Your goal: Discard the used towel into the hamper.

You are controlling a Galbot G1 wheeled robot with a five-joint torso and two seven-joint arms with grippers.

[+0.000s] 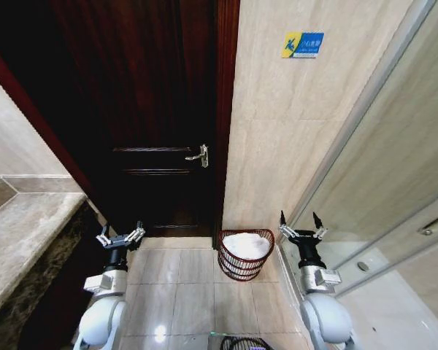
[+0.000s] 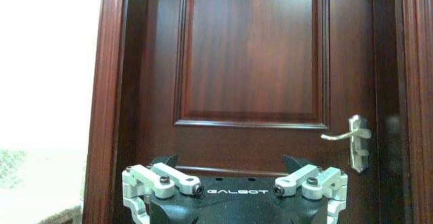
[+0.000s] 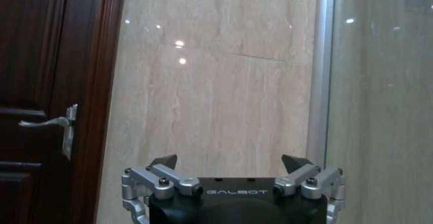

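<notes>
1. Stone counter (image 1: pixel 22 233) runs along the far left edge of the head view, beside the dark wooden door (image 1: pixel 153 109).
2. Left claw (image 1: pixel 121 238) hovers above the floor tiles in front of the door, fingers spread wide apart, holding and touching nothing.
3. One hamper (image 1: pixel 244 255) stands on the floor (image 1: pixel 182 292) between the two claws, against the beige tiled wall (image 1: pixel 292 131), nearer the right one; one white towel (image 1: pixel 247 245) lies inside it.
4. Right claw (image 1: pixel 301 232) hangs just beside the hamper, next to the glass partition (image 1: pixel 394 182), fingers likewise wide apart and empty.
5. Both wrist views catch the single silver door handle (image 2: pixel 352 138); the head view alone adds a blue sign (image 1: pixel 302 44) high on the wall.
</notes>
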